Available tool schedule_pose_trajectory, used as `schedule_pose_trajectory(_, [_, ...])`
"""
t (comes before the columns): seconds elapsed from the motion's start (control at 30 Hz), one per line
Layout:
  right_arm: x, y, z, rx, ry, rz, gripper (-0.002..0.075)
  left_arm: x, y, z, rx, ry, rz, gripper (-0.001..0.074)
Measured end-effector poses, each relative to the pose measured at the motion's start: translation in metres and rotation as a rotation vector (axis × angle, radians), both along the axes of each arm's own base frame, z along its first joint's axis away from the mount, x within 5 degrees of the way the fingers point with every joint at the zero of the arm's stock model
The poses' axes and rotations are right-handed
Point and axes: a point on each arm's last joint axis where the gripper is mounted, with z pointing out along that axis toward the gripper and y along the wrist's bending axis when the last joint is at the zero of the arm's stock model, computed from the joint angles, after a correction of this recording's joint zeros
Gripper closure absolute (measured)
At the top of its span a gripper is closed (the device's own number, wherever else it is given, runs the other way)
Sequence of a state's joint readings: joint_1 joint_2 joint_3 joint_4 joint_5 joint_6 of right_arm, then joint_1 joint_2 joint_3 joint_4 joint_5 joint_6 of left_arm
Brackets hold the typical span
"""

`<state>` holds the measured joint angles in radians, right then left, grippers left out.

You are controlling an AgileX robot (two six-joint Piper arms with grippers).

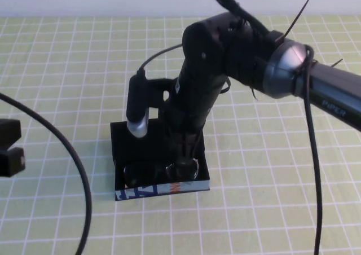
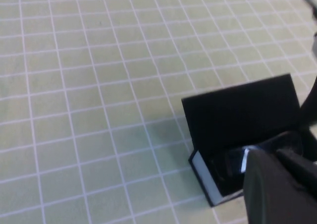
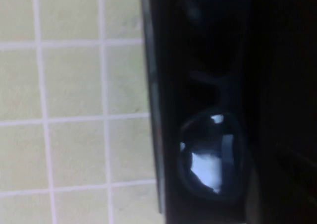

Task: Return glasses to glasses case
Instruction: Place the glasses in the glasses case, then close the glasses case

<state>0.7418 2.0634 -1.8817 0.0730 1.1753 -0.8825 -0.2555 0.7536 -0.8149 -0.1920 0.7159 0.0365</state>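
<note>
Glasses (image 1: 158, 173) already lie in the glasses case (image 1: 161, 192) at lower centre of the high view, where your right gripper (image 1: 183, 165) reaches in, fingers hidden so I cannot tell their state, the left gripper (image 1: 8, 148) moves, shut, at the left edge, and you next need to lift clear and shut the flap.

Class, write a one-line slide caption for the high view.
Right gripper is above the glasses in the open glasses case; left gripper moves at the table's left edge.

Only thing I can actually read is "PIPER" in light letters on the right arm (image 1: 333, 97), on the dark link running off toward the edge in the high view. The glasses case (image 1: 161, 190) has blue-white marks and an orange mark on its front side, but I can't make any letters out of them. Nothing readable in either wrist view.
</note>
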Motion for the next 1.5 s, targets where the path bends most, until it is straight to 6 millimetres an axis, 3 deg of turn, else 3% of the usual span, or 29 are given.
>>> schedule_pose_trajectory(0.2, [0.015,-0.014,0.05,0.181,0.008,-0.268,0.0738,0.013,-0.013,-0.021,0.138,0.122,-0.205,0.0737])
schedule_pose_trajectory(0.37, [0.032,-0.034,0.06,0.306,0.122,-0.497,0.0741,0.034,-0.035,-0.062,0.087,0.242,-0.408,0.0737])
schedule_pose_trajectory(0.6, [0.067,-0.053,0.038,0.392,0.222,-0.662,0.0742,0.061,-0.053,-0.118,0.03,0.341,-0.456,0.0737])
schedule_pose_trajectory(0.8, [0.086,-0.051,-0.005,0.362,0.298,-0.72,0.0742,0.075,-0.081,-0.147,0.092,0.34,-0.484,0.0737])
schedule_pose_trajectory(0.97, [0.098,-0.052,-0.022,0.375,0.28,-0.756,0.0742,0.081,-0.098,-0.17,0.139,0.351,-0.473,0.0737])
schedule_pose_trajectory(1.13, [0.103,-0.055,-0.031,0.385,0.321,-0.774,0.0742,0.089,-0.099,-0.179,0.149,0.341,-0.412,0.0737])
schedule_pose_trajectory(1.5, [0.092,-0.045,-0.049,0.379,0.53,-0.678,0.0742,0.096,-0.1,-0.186,0.161,0.331,-0.361,0.0737])
